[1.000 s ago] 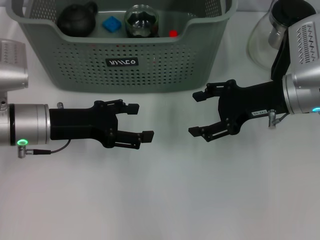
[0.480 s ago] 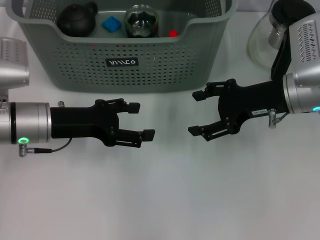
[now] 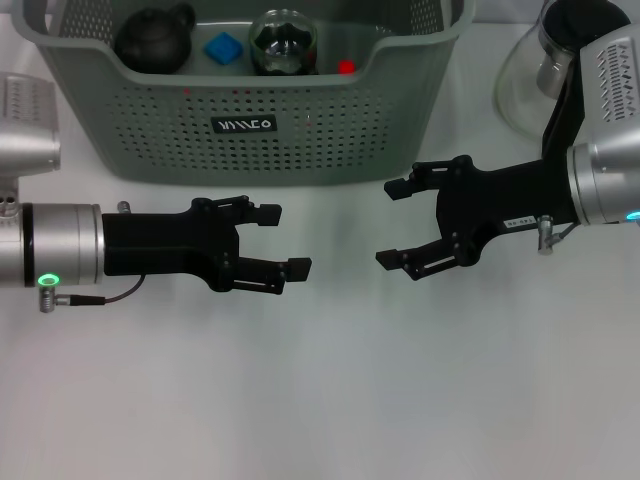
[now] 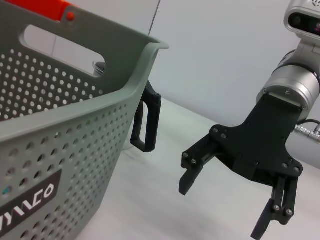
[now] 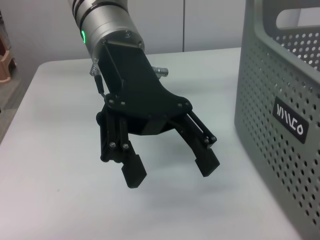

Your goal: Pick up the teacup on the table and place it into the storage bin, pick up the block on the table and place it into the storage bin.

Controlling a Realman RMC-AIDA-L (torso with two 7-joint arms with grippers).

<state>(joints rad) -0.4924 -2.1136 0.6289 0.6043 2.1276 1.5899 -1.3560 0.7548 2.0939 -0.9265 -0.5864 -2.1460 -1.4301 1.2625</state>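
Storage bin, the large grey-green perforated plastic basket [image 3: 250, 110] with a white logo on its front wall, stands at the far side of the white table [image 3: 330, 400]. Inside it, seen from the head view: a dark round teapot-like vessel [image 3: 152, 40], a small blue block [image 3: 223, 47], a clear glass teacup [image 3: 283, 42] with dark contents, and a small red piece [image 3: 346, 68] near the front wall. A clear glass teapot [image 3: 545, 70] with a black handle stands on the table just beside the bin's right end, partly behind the right arm.

Left black gripper [image 3: 285, 242] hovers in front of the bin, fingers spread apart, nothing between them. Right black gripper [image 3: 392, 224] faces it from the other side, near but not touching, fingers likewise spread wide and holding nothing. Each wrist view shows the opposite gripper with fingers parted beside the bin wall.
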